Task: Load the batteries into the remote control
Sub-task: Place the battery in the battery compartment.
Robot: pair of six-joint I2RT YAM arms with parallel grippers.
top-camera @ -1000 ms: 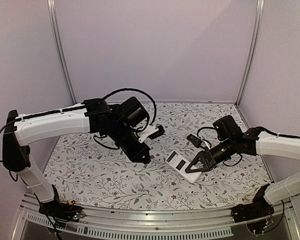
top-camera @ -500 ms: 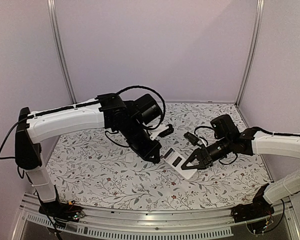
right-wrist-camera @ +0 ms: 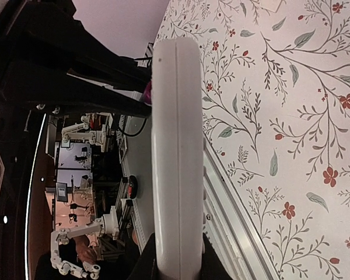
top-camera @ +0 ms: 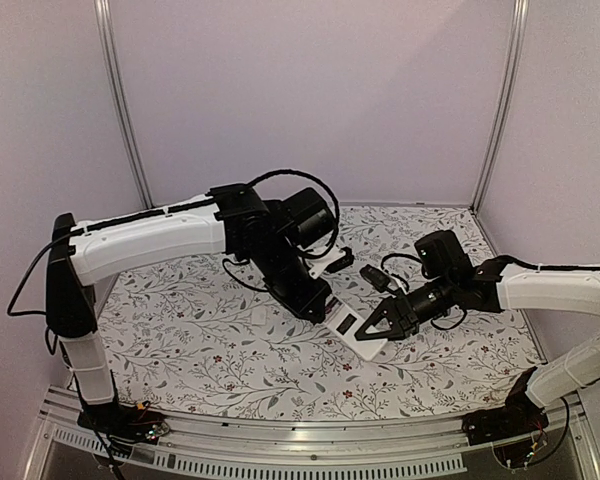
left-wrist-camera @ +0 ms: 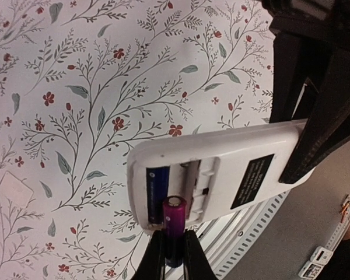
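Right pincer (right-wrist-camera: 176,255) grips the remote control (left-wrist-camera: 221,169) by one end, above the desk (left-wrist-camera: 76,87), back exposed. Left pincer (left-wrist-camera: 173,248) pinches purple battery (left-wrist-camera: 174,219), tip at the remote's empty slot, beside the seated blue battery (left-wrist-camera: 155,186). Best approach, probably: check polarity, tilt in, press flush.

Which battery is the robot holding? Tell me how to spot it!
Find the white remote held over the flowery cloth. At its open slot, the left gripper pinches a battery. It's purple, while the blue battery beside it already sits inside.
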